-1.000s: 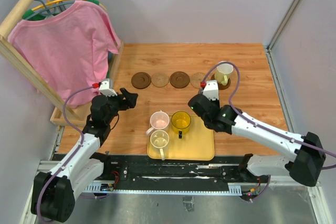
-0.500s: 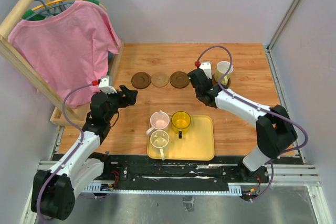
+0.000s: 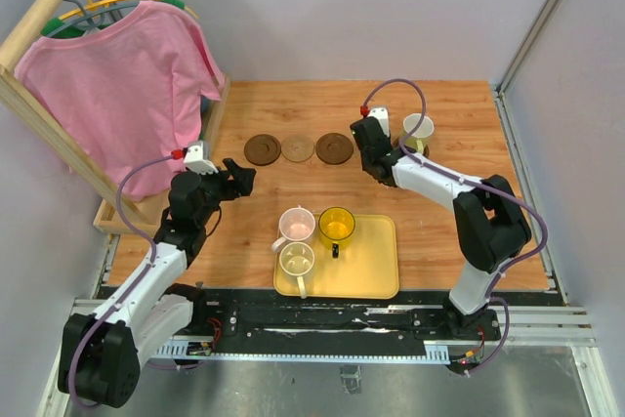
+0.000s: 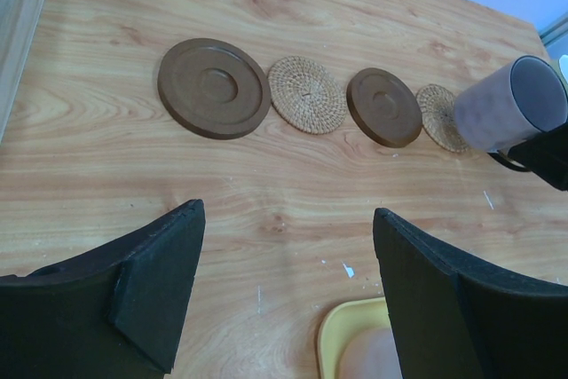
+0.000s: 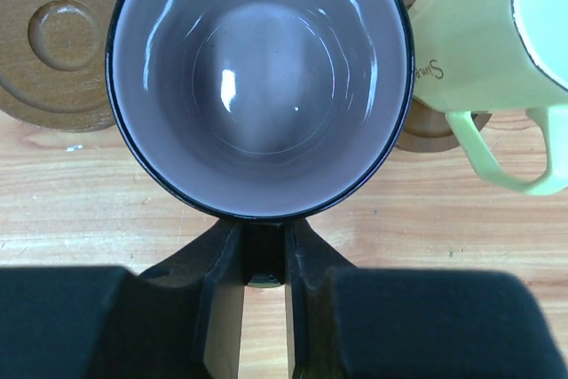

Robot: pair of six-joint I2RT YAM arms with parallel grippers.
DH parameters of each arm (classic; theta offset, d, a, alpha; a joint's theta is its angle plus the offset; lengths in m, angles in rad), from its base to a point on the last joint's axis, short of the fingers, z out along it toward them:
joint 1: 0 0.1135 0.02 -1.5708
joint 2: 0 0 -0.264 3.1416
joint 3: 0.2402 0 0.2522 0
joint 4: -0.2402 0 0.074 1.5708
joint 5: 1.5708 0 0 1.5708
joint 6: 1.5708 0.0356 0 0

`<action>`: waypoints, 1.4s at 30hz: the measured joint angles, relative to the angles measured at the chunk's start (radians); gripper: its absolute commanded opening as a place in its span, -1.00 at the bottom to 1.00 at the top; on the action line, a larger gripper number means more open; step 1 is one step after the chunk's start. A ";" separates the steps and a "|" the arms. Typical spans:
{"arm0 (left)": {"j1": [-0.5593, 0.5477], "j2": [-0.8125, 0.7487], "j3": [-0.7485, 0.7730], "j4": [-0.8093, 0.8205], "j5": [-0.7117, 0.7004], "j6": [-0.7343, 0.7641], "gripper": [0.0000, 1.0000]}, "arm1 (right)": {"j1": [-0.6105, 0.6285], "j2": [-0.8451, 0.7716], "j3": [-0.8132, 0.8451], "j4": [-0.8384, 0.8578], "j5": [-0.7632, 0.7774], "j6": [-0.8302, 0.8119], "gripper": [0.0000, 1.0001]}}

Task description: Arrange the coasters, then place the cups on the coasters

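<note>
Grey-purple cup (image 5: 262, 86), glossy, round-mouthed, clenched in right pincer (image 5: 264, 255); left pincer (image 4: 288, 210) gaping.

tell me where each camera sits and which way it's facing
Top external: fixed above and behind the bases, looking down on the wooden table; left arm and right arm show.
Left wrist: low, facing the row of round brown and tan coasters; the open left gripper frames it.
Right wrist: straight down into the grey-purple round mug, the right gripper shut on its handle.
Shared: both wrist views show that mug.
</note>
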State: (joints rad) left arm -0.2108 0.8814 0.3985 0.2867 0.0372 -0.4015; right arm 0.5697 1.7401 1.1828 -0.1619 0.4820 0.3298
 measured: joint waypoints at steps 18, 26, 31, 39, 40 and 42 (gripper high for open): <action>0.000 0.011 0.000 0.000 0.000 0.001 0.61 | -0.047 0.066 0.037 0.039 -0.047 -0.025 -0.99; 0.000 0.014 0.000 0.000 0.000 0.001 0.61 | -0.064 0.081 0.038 0.053 -0.080 -0.025 -0.99; 0.000 0.026 0.000 0.000 0.000 0.001 0.61 | -0.067 0.097 0.041 0.055 -0.095 -0.025 -0.99; 0.000 0.028 0.000 0.001 0.000 0.001 0.61 | -0.068 0.112 0.049 0.061 -0.103 -0.024 -0.99; 0.000 0.028 0.000 0.001 0.000 0.001 0.61 | -0.068 0.112 0.049 0.060 -0.103 -0.024 -0.99; 0.000 0.028 0.000 0.001 0.000 0.001 0.61 | -0.069 0.112 0.049 0.061 -0.104 -0.023 -0.96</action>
State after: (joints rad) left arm -0.2108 0.9092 0.3985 0.2874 0.0372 -0.4004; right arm 0.5007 1.8519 1.2316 -0.1013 0.3779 0.3073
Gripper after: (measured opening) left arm 0.804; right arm 0.191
